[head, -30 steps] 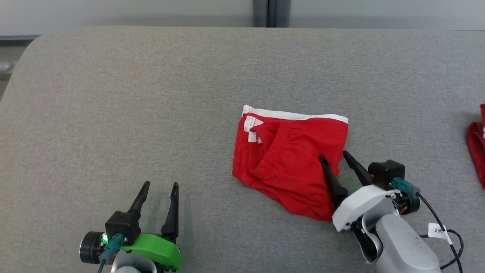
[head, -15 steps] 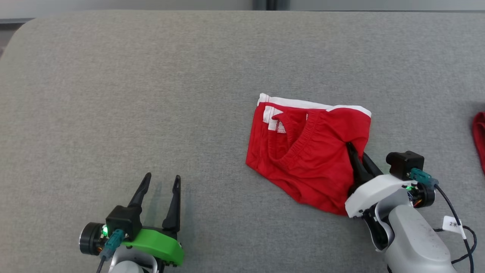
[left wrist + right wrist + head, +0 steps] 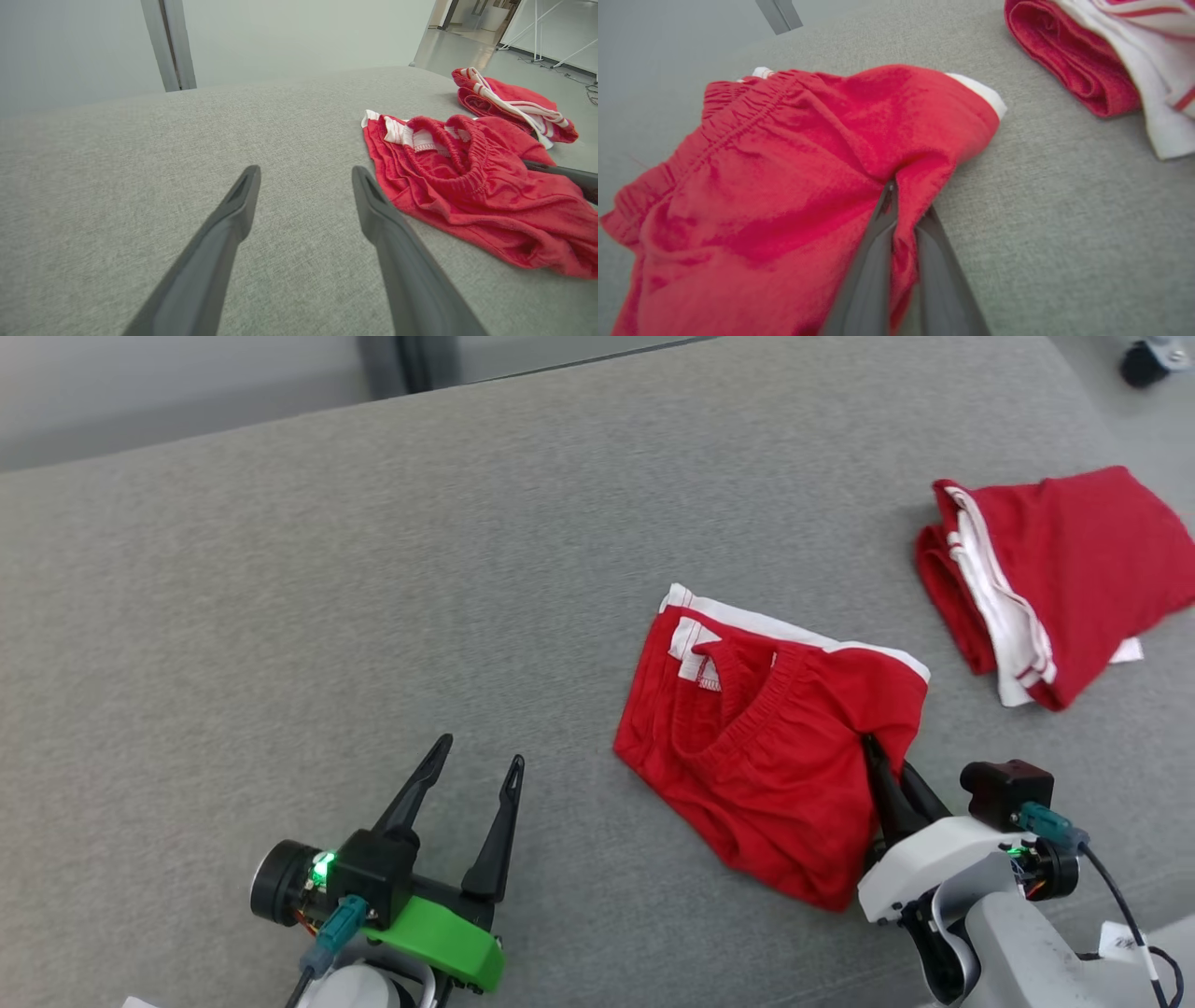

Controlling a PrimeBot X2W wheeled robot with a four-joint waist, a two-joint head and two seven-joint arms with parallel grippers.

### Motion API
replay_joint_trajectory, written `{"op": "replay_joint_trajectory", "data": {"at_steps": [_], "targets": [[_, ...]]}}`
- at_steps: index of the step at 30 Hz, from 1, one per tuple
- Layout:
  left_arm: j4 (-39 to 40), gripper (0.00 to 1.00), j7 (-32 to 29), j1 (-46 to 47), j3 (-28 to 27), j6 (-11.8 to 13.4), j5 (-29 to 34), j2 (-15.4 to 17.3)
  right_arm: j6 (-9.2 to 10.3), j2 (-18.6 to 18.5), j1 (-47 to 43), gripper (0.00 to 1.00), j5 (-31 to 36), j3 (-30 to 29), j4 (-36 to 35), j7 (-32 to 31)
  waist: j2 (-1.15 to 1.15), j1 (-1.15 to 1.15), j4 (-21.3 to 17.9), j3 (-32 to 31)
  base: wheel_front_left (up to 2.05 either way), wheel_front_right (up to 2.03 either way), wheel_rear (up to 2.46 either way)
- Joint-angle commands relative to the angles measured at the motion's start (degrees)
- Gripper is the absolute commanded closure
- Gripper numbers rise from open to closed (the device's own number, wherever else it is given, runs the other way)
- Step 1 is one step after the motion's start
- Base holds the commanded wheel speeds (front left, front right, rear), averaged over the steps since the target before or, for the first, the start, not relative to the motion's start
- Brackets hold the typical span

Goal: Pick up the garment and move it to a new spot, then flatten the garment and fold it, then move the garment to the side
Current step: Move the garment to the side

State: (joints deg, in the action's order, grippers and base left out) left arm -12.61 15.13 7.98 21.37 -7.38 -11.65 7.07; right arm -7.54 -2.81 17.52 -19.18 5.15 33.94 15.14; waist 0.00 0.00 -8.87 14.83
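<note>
The garment (image 3: 766, 747) is a pair of red shorts with white trim, lying rumpled on the grey surface (image 3: 280, 597) right of centre. It also lies at the right of the left wrist view as the garment (image 3: 467, 186). My right gripper (image 3: 882, 761) is shut on its right edge, and red cloth is pinched between the two dark fingers of the right gripper (image 3: 896, 200). My left gripper (image 3: 481, 751) rests open at the lower left, well apart from the garment (image 3: 784, 177). Its fingers in the left gripper (image 3: 306, 175) view hold nothing.
A second red and white garment (image 3: 1046, 579) lies folded at the far right, close to the surface's right edge; it is the folded pile (image 3: 1101, 60) in the right wrist view. A dark wheel (image 3: 1144, 359) stands on the floor beyond.
My right gripper has shut on the garment's right edge, bunching the cloth. The head camera has turned right, bringing the folded pile into view. The left gripper has stayed open.
</note>
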Motion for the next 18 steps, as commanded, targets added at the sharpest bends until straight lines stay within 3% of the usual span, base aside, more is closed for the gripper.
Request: {"op": "replay_joint_trajectory", "data": {"at_steps": [1, 11, 18], "targets": [[0.28, 0.00, -0.04, 0.05, 0.25, -0.17, -0.35, 0.68, 0.12, -0.23, -1.00, 1.00, -0.45, 0.02, -0.33, -0.05, 0.00, 0.00, -9.72, -0.48, 0.00, 0.00, 0.00], [0.54, 0.00, -0.04, -1.47, 0.69, -0.17, -0.33, 1.60, 0.11, -0.11, -0.11, 1.00, 0.50, 1.81, -1.90, -0.04, 0.00, 0.00, -16.18, 0.88, 0.00, 0.00, 0.00], [1.80, 0.00, -0.04, -0.60, 1.87, -0.17, -0.14, 2.87, 0.11, -0.15, 8.22, 1.00, 10.87, 6.33, -4.01, -0.04, 0.00, 0.00, -16.30, 3.66, 0.00, 0.00, 0.00]]}}
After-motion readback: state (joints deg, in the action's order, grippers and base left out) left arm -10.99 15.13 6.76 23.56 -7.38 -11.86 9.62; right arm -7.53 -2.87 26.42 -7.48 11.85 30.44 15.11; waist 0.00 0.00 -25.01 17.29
